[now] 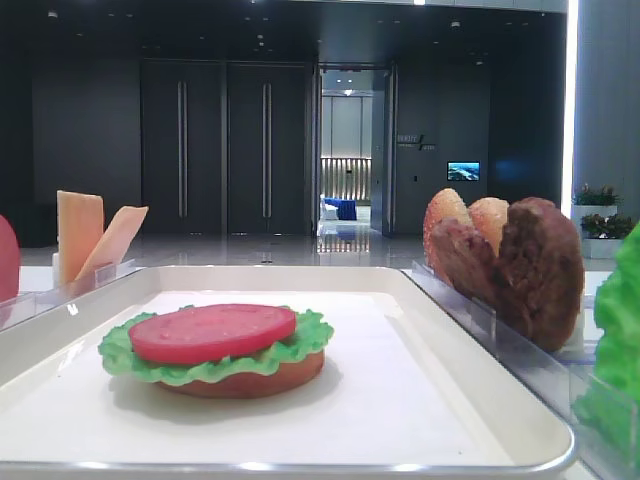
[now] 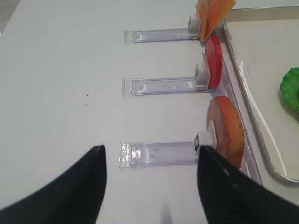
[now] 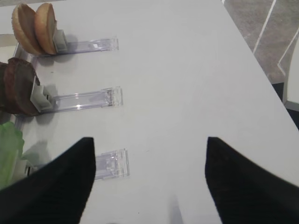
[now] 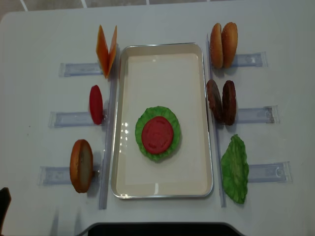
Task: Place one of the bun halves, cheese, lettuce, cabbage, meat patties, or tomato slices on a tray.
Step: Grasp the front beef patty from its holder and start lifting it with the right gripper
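Two patties (image 4: 221, 102) stand on edge in the middle rack (image 4: 253, 115) right of the tray (image 4: 129, 123), touching each other, the left one just beside the rim. They look stiff, thick and rough-faced, likely light foam or plastic props, so not fragile and not slippery. Best hold, I judge: pinch one across its flat faces from above, near the top edge, taking the outer one so the jaws clear its neighbour.

On the tray floor: bun base (image 1: 250, 378) at the bottom, lettuce (image 4: 168, 146) over it, tomato slice (image 4: 157, 134) on top. A patty seems the next layer.

Far right rack holds two buns (image 4: 224, 45); near right rack holds a second lettuce leaf (image 4: 235, 168). Left side: cheese (image 4: 107, 50) far, tomato (image 4: 96, 104) middle, bun (image 4: 81, 165) near.

Right gripper (image 3: 149, 182) hangs over bare table right of the racks, fingers wide apart, holding nothing. Left gripper (image 2: 152, 186) is also spread wide and empty, short of the near left rack.
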Robot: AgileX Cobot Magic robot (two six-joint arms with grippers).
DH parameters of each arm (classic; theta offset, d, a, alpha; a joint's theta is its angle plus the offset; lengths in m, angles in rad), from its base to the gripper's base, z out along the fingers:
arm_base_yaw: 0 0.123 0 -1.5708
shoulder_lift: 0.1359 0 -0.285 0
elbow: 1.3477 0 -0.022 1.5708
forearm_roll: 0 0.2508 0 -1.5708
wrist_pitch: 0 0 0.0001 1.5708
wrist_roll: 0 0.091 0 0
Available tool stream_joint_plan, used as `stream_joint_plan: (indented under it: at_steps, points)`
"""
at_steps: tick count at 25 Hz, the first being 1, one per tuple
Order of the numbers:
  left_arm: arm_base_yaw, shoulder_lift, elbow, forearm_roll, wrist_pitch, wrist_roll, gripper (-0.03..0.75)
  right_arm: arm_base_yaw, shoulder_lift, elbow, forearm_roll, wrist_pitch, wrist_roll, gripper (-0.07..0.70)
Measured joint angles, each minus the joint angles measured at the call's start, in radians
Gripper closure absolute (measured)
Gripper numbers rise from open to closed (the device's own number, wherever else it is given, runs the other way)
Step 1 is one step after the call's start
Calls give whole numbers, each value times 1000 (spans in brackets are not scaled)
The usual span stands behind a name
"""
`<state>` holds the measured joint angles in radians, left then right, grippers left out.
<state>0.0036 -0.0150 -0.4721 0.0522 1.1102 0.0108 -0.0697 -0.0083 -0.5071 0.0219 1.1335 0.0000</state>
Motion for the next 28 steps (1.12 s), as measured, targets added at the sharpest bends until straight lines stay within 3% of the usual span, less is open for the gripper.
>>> stream_joint_plan:
  at_steps: [28]
  points:
    - [0, 0, 0, 0, 0, 0, 247, 0, 0, 0, -1, -4, 32, 162]
